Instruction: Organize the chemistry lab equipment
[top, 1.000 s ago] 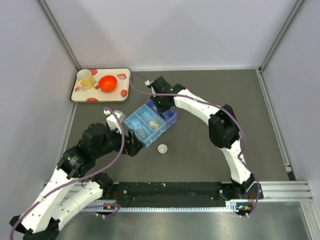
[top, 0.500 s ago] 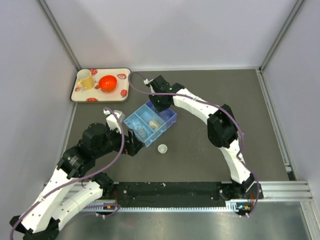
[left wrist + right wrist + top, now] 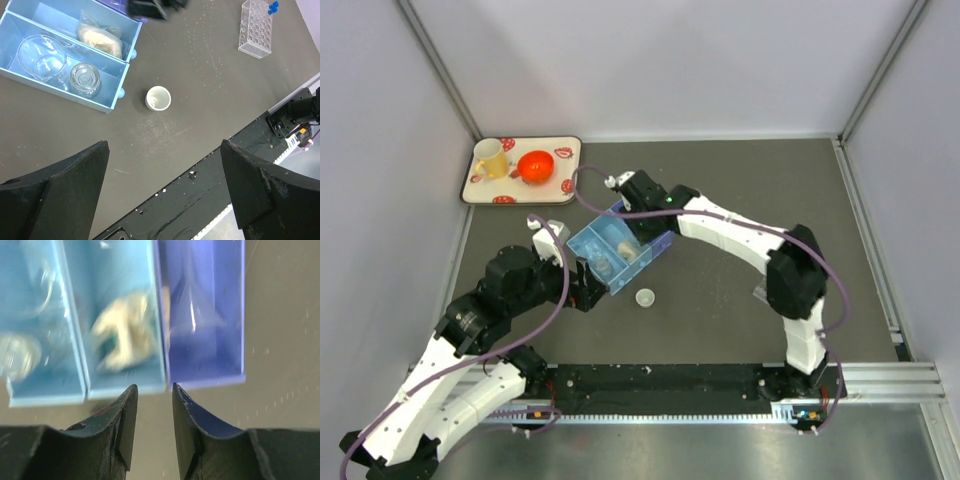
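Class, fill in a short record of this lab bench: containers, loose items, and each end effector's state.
light blue tray: two compartments; clear glassware and a beige packet inside
purple bin: next to the tray
white cup: upright, loose on the table
tube rack: apart from the tray, blue-capped tubes at one corner
left end effector: wide open, empty
right end effector: slightly open, empty

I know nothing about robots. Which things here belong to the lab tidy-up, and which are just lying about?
Part of the job:
- blue sorting bins
- small clear round cup, in a bin
- small white cup, loose on the table
- clear tube rack with blue-capped tubes

Just lying about:
- yellow mug
- orange-red bowl
- patterned tray under both
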Robot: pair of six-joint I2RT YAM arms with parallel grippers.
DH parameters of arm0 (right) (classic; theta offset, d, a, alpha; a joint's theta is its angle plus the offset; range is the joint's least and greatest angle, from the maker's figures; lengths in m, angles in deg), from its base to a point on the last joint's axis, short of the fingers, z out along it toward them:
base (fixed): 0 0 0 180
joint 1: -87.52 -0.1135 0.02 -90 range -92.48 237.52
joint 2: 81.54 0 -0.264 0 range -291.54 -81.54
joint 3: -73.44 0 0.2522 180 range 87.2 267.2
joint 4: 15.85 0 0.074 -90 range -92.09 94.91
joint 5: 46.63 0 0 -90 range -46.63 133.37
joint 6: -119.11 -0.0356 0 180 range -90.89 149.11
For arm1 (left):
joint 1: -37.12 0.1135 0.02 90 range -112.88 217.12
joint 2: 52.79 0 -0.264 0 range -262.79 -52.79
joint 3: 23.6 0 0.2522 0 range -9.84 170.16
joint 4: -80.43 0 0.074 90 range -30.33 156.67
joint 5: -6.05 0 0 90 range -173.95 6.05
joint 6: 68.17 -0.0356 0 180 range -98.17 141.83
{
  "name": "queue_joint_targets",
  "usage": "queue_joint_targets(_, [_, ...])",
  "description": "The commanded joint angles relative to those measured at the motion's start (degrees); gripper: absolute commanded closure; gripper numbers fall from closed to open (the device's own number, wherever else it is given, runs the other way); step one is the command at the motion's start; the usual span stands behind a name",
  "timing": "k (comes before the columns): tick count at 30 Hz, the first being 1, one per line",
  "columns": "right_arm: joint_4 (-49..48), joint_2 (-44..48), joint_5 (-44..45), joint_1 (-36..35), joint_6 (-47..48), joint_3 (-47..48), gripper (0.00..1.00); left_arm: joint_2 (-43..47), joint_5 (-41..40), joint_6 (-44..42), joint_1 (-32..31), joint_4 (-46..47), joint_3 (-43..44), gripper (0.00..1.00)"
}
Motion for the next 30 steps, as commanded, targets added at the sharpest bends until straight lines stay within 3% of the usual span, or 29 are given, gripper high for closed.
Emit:
queue_joint_targets(1, [-3.4, 14.7, 4.2, -4.7, -2.1, -11.3, 0.65, -0.6, -0.6, 0.0, 0.0, 1.2, 1.4, 0.02])
queue_joint_targets(7, [-5.8, 23.5, 4.8, -9.2, -7.5, -26.8, 0.66, -0.5, -1.1, 0.1, 0.0, 1.0, 2.0, 0.02])
queue_joint_targets(13, [-9.4, 22.5, 3.9, -11.3, -11.6, -33.2, 0.66, 0.3, -2.1, 0.6, 0.0, 0.0, 2.8, 0.02])
queue_joint_targets(30, [-14.8, 12.7, 0.5, -11.3, -12.4, -31.2, 0.66, 3.1, -4.1, 0.7, 0.0, -4.1, 5.1, 0.02])
